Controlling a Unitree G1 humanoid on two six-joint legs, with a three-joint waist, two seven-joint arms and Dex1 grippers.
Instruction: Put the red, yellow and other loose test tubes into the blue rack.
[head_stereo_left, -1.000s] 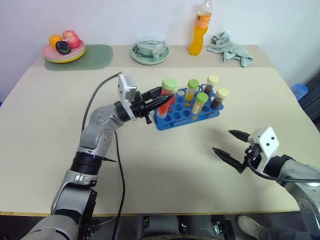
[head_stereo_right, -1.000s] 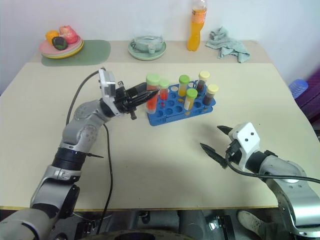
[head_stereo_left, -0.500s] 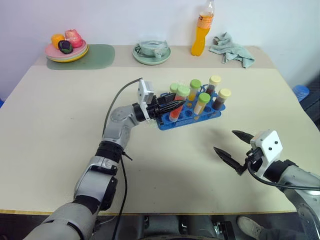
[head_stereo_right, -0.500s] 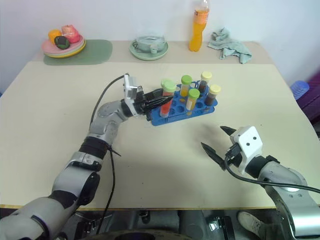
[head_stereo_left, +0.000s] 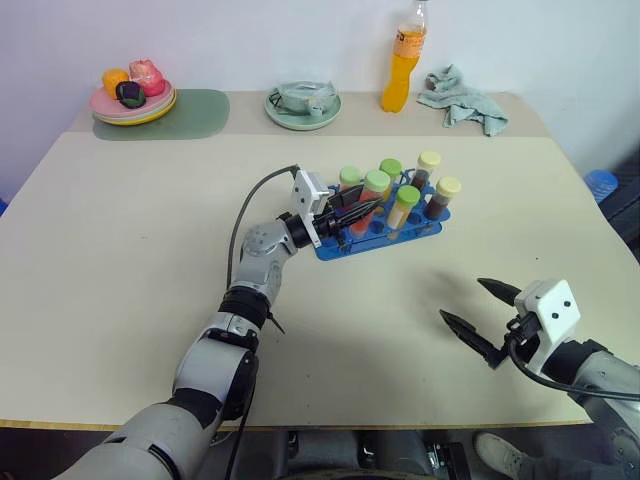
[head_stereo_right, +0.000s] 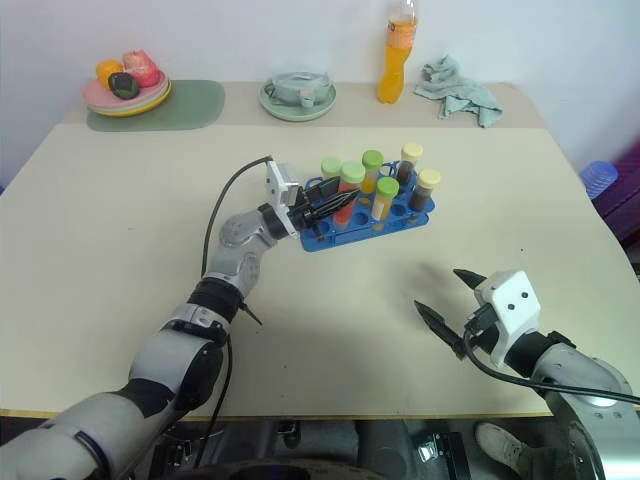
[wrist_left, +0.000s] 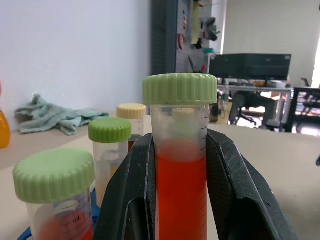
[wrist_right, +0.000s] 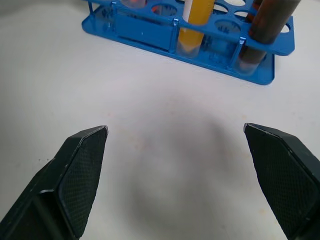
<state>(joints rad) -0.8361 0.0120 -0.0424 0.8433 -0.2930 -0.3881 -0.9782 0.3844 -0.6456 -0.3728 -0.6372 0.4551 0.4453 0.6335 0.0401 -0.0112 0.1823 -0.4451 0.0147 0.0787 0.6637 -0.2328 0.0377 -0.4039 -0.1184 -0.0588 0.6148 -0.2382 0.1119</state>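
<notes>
Red tube (wrist_left: 181, 165) is clamped in my left gripper (head_stereo_left: 358, 212) over the blue rack (head_stereo_left: 338, 243) beside five seated tubes, not yet released; my right gripper (head_stereo_left: 476, 316), fingers apart, waits nearer me.

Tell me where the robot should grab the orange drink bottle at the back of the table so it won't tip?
Probably around the orange bottle's wide body, below its narrow neck, coming level from the front. It stands upright and tall at the back edge, so a low sideways pinch should keep it steady. The front is open, while the crumpled cloth lies close on one side.
</notes>
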